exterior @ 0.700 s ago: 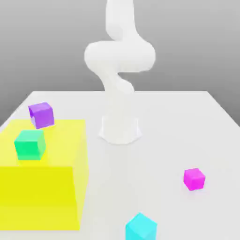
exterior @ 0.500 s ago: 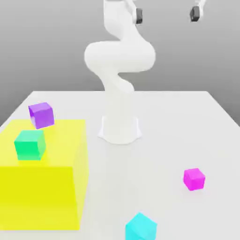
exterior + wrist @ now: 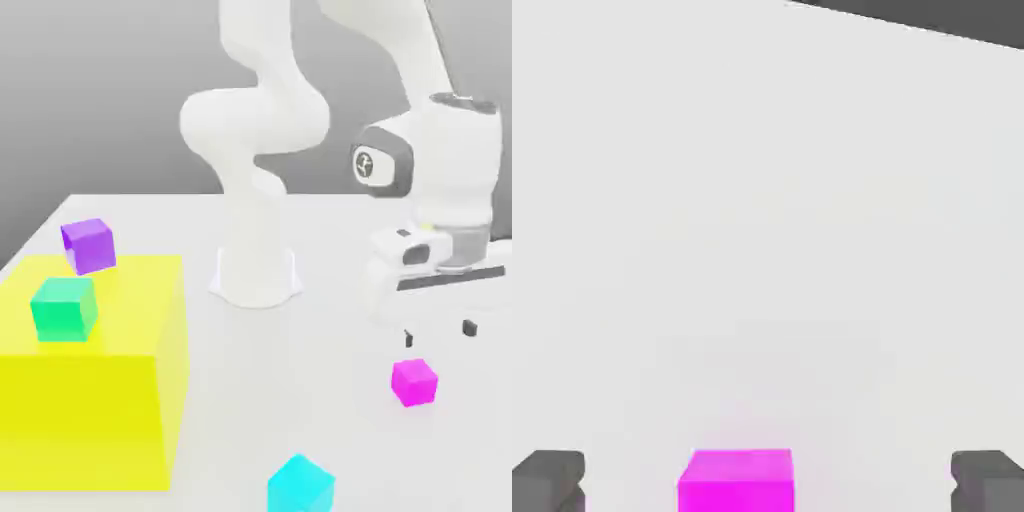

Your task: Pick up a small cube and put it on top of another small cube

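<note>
A small magenta-pink cube (image 3: 414, 381) rests on the white table toward the exterior view's right. My gripper (image 3: 439, 333) hangs just above it, open, with its two dark fingertips (image 3: 408, 340) spread wider than the cube. From the hand camera, the same pink cube (image 3: 736, 481) lies between the two grey fingertips (image 3: 548, 478), touching neither. A violet-purple cube (image 3: 89, 245) sits tilted at the back edge of the yellow block, a green cube (image 3: 64, 308) sits on top of that block, and a cyan cube (image 3: 300, 485) lies on the table near the front.
A large yellow block (image 3: 92, 370) stands on the exterior view's left. The arm's white base (image 3: 256, 275) rises at the table's middle back. Bare table (image 3: 300, 360) lies between the block and the pink cube.
The hand has come down from the top of the exterior view to just above the pink cube. None of the cubes has moved.
</note>
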Motion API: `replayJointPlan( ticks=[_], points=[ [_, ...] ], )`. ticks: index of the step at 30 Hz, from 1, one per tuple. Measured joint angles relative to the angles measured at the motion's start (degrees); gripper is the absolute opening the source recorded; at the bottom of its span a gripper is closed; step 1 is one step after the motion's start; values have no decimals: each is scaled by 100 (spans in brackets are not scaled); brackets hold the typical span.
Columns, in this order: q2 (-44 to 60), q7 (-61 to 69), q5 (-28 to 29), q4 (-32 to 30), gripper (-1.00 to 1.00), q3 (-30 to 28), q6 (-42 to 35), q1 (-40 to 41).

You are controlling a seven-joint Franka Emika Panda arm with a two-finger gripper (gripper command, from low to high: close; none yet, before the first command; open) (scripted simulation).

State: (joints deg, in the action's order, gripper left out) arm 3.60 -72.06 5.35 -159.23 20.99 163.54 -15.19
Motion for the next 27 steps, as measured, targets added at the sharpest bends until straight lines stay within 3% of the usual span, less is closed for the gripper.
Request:
replayJointPlan(
  ticks=[6, 7, 14, 20, 27],
  points=[
    [1256, -986, 1246, 202, 0, -1266, 939, -1030],
    [1401, -1054, 1329, 234, -100, -1442, 1057, -1188],
    [1409, -1053, 1325, 234, -100, -1463, 1072, -1212],
    [293, -149, 126, -24, -100, -642, 225, -673],
    [-571, 933, -300, 770, -100, -1289, -1396, 677]
  ],
)
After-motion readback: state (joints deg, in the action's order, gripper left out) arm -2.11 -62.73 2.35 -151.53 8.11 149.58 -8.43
